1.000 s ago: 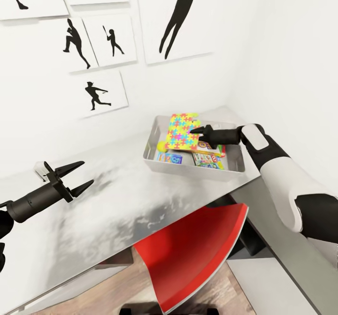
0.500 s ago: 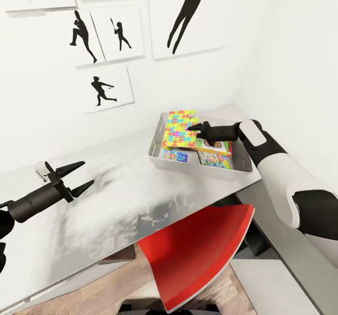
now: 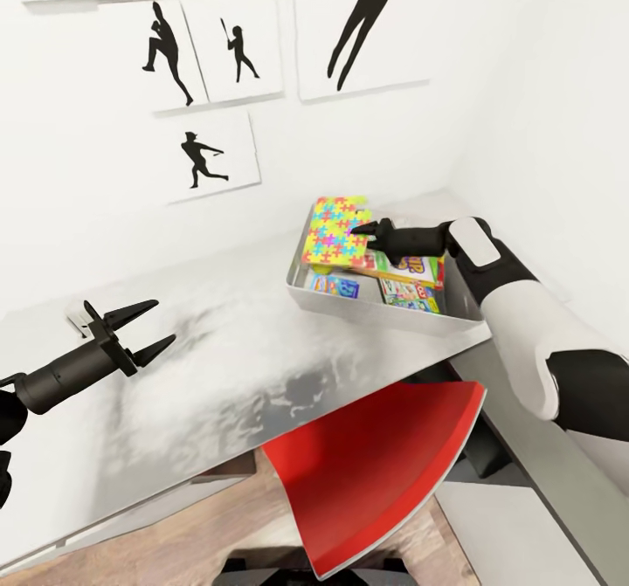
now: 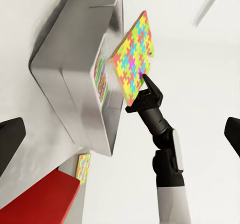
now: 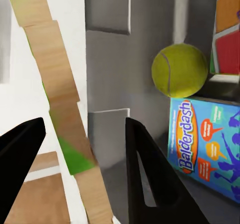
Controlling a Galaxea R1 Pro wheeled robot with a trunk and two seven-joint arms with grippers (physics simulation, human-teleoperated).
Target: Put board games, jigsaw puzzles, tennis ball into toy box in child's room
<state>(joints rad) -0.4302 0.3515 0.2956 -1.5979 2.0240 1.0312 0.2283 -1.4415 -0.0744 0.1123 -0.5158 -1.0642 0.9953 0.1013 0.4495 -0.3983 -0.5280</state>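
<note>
The toy box (image 3: 349, 305) stands on the grey surface (image 3: 218, 368) near the corner of the room. Inside it lie several flat game boxes: a blue one named Balderdash (image 5: 207, 144) and other colourful ones (image 3: 411, 285) beside it. The tennis ball (image 5: 179, 70) rests on the bottom of the box, just beside the Balderdash box.

The right gripper (image 3: 365, 232) is closed on the edge of a jigsaw puzzle (image 3: 336, 232), a flat box covered with bright puzzle pieces. The puzzle is held tilted above the toy box, over the games inside. In the right wrist view the thin edge of the puzzle (image 5: 60, 114) passes between the two fingers.

The left gripper (image 3: 148, 328) hovers over the surface well apart from the toy box, with its fingers spread and nothing between them.

A red chair (image 3: 376, 472) stands under the edge of the surface.
</note>
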